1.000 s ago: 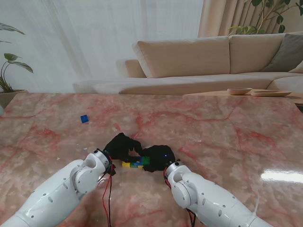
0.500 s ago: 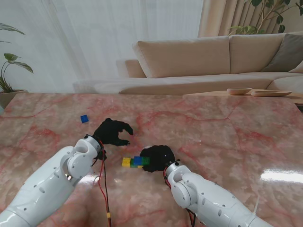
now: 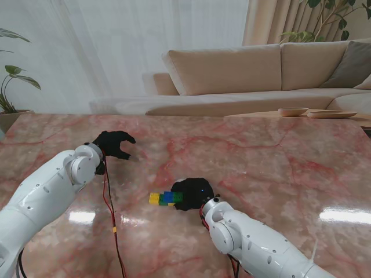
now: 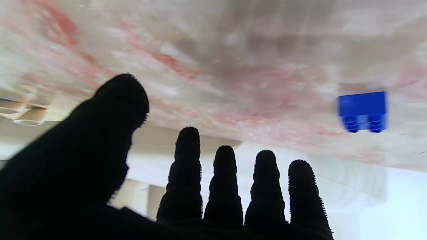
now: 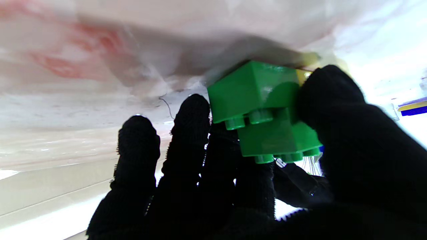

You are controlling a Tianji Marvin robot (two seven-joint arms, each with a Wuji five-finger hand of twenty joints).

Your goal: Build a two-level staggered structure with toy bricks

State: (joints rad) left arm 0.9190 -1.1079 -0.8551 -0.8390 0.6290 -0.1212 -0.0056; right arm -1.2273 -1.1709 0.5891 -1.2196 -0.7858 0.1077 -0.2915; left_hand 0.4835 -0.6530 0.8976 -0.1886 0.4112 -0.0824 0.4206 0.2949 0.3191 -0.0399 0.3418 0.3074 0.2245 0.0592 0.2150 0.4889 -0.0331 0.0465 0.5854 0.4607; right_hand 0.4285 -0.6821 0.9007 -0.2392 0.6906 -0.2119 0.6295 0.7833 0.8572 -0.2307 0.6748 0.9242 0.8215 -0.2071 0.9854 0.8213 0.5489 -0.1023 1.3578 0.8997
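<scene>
Left hand [image 3: 113,143], black-gloved, is raised over the pink-veined marble table [image 3: 261,168] at about ten o'clock from the brick assembly, well apart from it. Its fingers [image 4: 188,166] are spread and lightly curled, and it holds nothing. The loose small blue plastic toy brick [image 4: 363,110] lies on the marble just beyond the fingertips in the left wrist view; in the stand view the hand hides it.

Right hand [image 3: 193,193], also black-gloved, rests at the three o'clock end of the brick row. Its thumb and fingers are closed against the stacked green plastic bricks [image 5: 263,113], the thumb pressing one side.

The brick structure [image 3: 164,198] sits near the table's centre, nearer to me: a yellow brick [image 3: 154,198] at its nine o'clock end, a blue brick [image 3: 168,197] beside it, and green at the hand.
</scene>
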